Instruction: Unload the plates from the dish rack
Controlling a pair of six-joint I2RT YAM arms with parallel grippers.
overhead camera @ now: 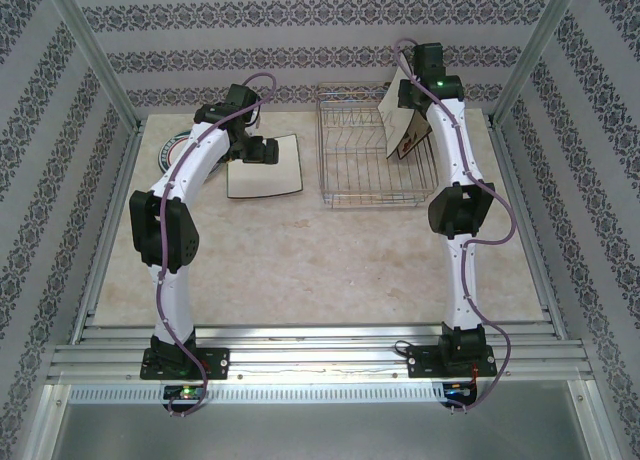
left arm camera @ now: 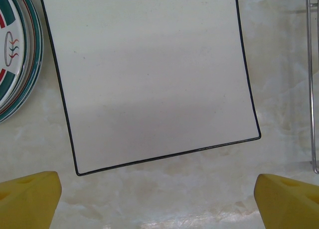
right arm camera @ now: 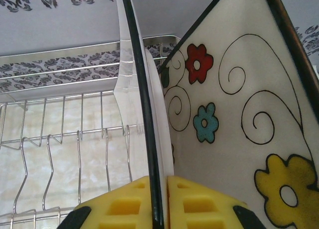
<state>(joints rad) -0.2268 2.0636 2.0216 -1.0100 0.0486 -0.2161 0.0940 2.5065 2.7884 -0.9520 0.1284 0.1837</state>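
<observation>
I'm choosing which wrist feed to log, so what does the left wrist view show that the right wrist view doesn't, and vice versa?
Left wrist: a square plate lying flat on the table, a teal-rimmed round plate beside it, and the left hand open. Right wrist: the right hand shut on the dark rim of an upright plate, next to a flowered plate. Both: wires of the dish rack and yellow fingers.

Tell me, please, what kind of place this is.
Probably a robot test cell dressed like a kitchen counter: wallpapered panels in a metal frame, a marble-look table, and a dish rack.
</observation>
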